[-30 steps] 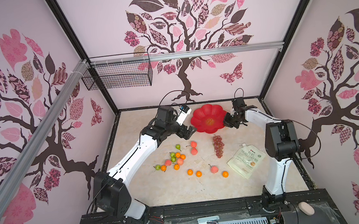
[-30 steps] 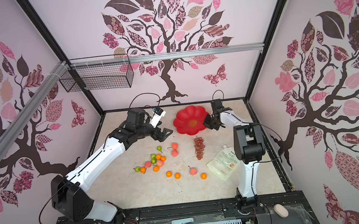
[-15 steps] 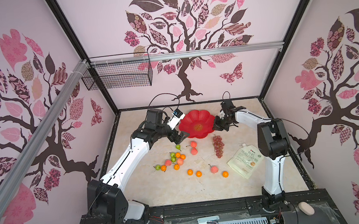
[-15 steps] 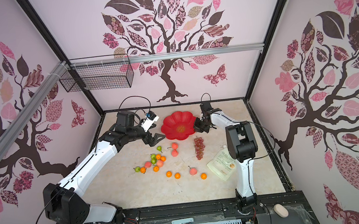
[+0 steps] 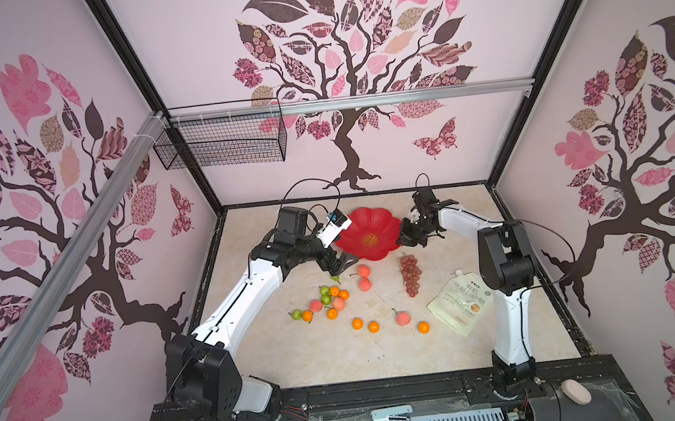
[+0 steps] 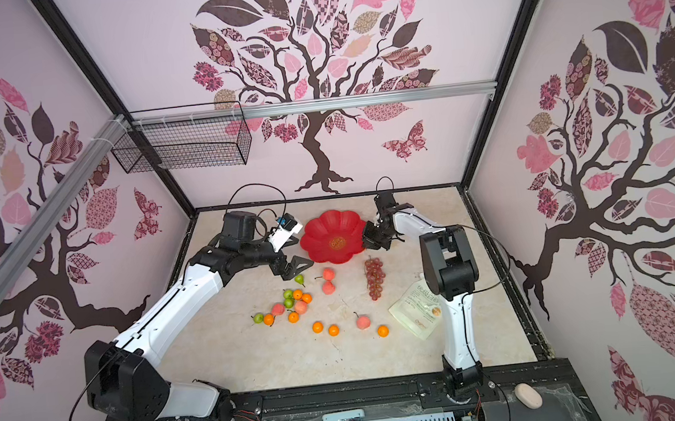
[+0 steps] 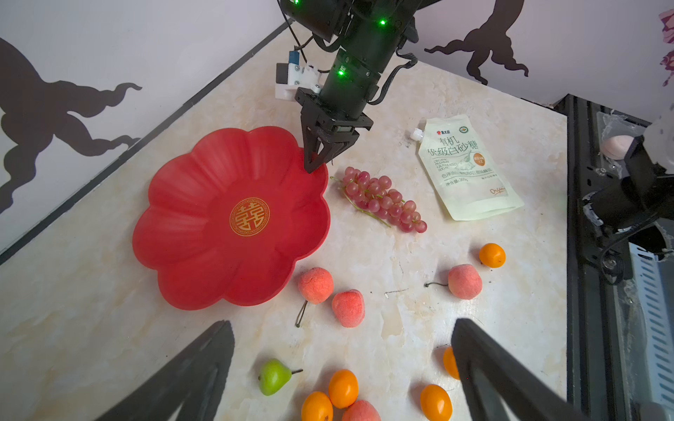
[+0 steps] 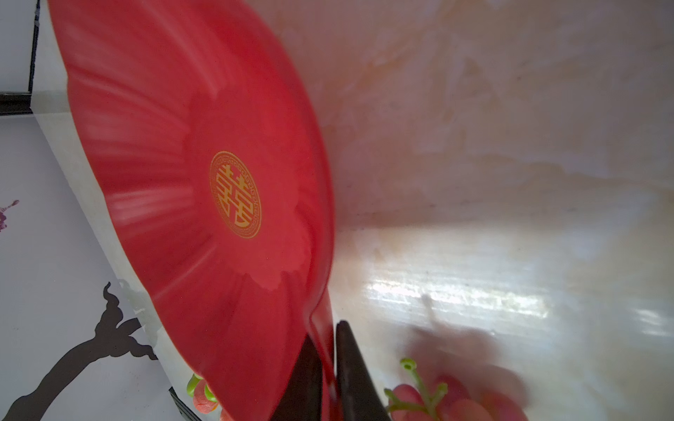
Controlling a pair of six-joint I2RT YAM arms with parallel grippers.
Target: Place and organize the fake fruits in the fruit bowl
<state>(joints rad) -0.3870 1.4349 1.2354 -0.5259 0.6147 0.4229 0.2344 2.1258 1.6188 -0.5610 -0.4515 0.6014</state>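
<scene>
Fingers (image 8: pixel 355 375) of the right gripper (image 7: pixel 313 167) sit one on each side of the rim of the fruit bowl (image 5: pixel 364 222) and pinch it. In the right wrist view the red edge is squeezed between them. The bowl lies flat on the desk (image 5: pixel 340 357), close to the far edge and about halfway along it, with its gold mark facing up.

The left gripper (image 5: pixel 342 263) is spread wide with nothing between its fingers. It hangs just in front of the bowl's left side, and a small green pear (image 5: pixel 335 279) lies right by it.

All the fruits are on the desk, outside the bowl. Two peaches (image 5: pixel 364 271) lie side by side just in front of the bowl. The grape bunch (image 5: pixel 411 274) lies just beside the bowl's right front, with its long side pointing toward the near edge.

Left of the middle is a little clump of green fruits (image 5: pixel 325 291), oranges (image 5: pixel 343 294) and more peaches, packed close together. Three more oranges and one peach with a stem are spread out closer to the near edge.

A flat cream pouch (image 5: pixel 462 302) lies near the right edge, beside the right arm and well apart from the bowl.
</scene>
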